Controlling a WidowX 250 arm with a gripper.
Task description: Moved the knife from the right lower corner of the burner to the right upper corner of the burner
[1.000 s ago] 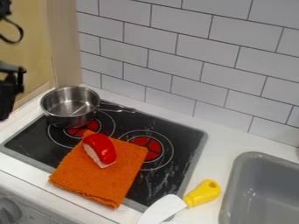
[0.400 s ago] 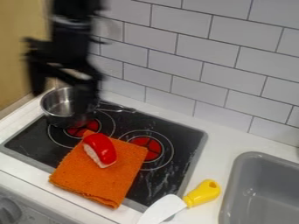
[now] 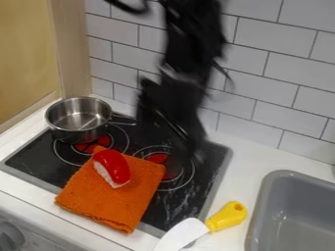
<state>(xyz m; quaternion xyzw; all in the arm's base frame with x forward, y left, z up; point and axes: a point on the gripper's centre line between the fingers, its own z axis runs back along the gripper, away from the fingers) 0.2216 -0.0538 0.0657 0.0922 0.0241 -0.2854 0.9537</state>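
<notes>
Camera view: arm (image 3: 192, 44) comes in from the top edge, right of centre, and hangs down over the far right part of the stove (image 3: 196, 201). Gripper (image 3: 171, 133) is blurred, sitting above and behind the right burner (image 3: 157, 158) and hiding some of it. From my end I can't tell how far open it is. It doesn't have the knife (image 3: 227, 216); I can't make out anything else in it.

Knife lies flat at the stove's right lower corner, well apart from the gripper. Yellow handle is on the white counter (image 3: 245, 169), between stove and sink (image 3: 288, 215), butt end pointing up and right in my view. Pale blade runs down and left beside the stove's corner, cut off by the bottom edge of view.

Pot (image 3: 78, 119) is upright at the stove's far left, behind the left burner (image 3: 85, 146) and partly over its rings, handle pointing right. I see metal inside it, no lid. Orange cloth (image 3: 111, 206) is spread over the near part of the stove and laps its front rim. Red toy (image 3: 114, 166) with a white underside rests on the cloth, near its upper left side. Tiled wall (image 3: 262, 98) behind, wood panel (image 3: 26, 59) at left, knob (image 3: 10, 238) low at left.
</notes>
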